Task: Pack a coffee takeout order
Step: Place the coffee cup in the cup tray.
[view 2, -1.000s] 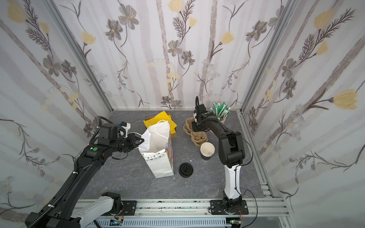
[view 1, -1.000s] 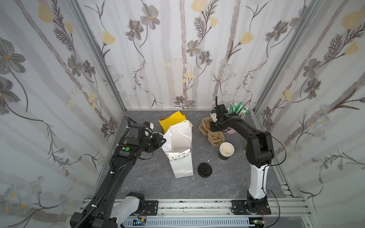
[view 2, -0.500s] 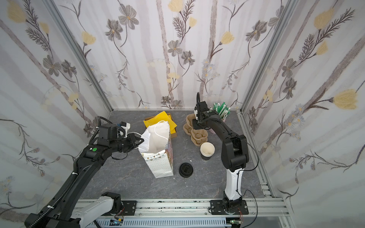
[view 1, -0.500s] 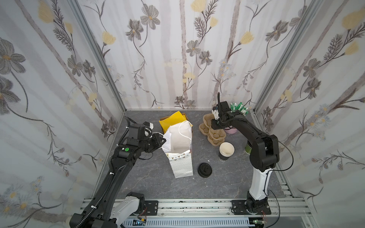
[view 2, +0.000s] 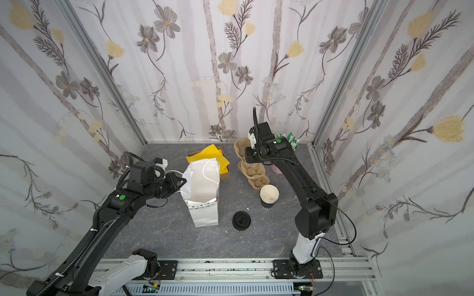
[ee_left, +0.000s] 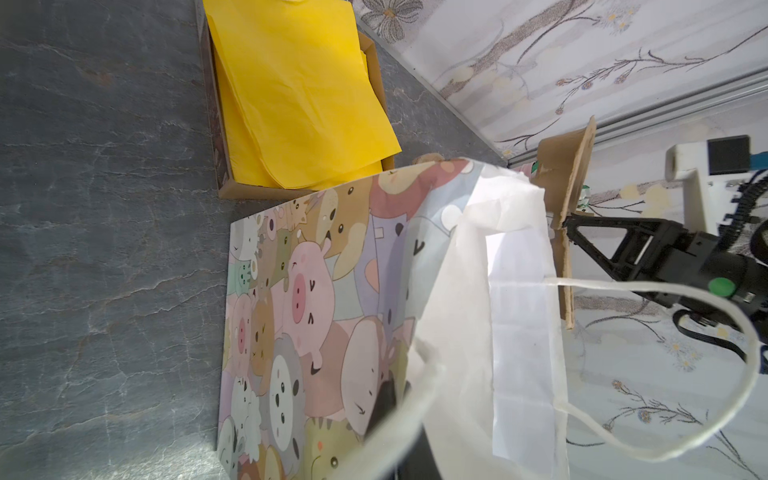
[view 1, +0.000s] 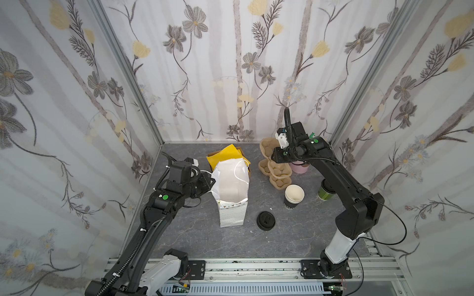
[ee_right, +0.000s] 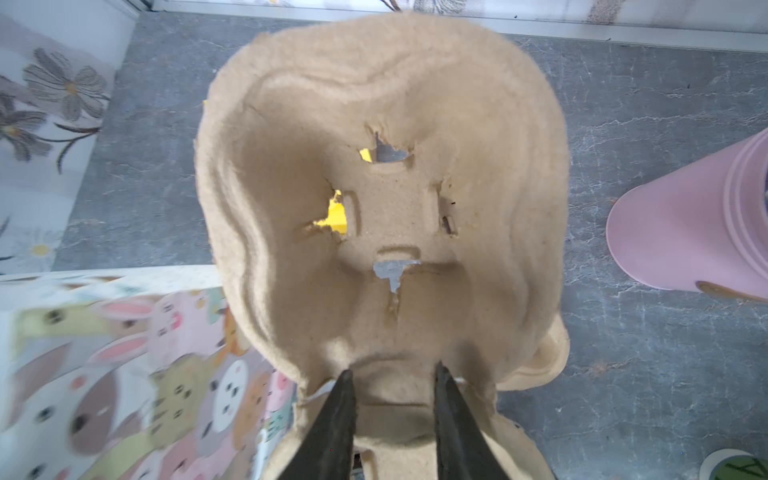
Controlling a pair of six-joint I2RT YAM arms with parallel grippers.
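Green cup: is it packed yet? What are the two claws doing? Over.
Left gripper shut on bag rim. Right gripper holding pulp carrier, tilted up. Green cup on table, unpacked, right arm crossing above it.

Three walls [view 1: 230, 64] papered pale, grey and yellow flowers on trailing stems. Aluminium posts [view 1: 131, 77] at back corners. Dark grey marbled tabletop [view 1: 205, 238]. Metal rail [view 1: 256, 266] along front edge. Even light.
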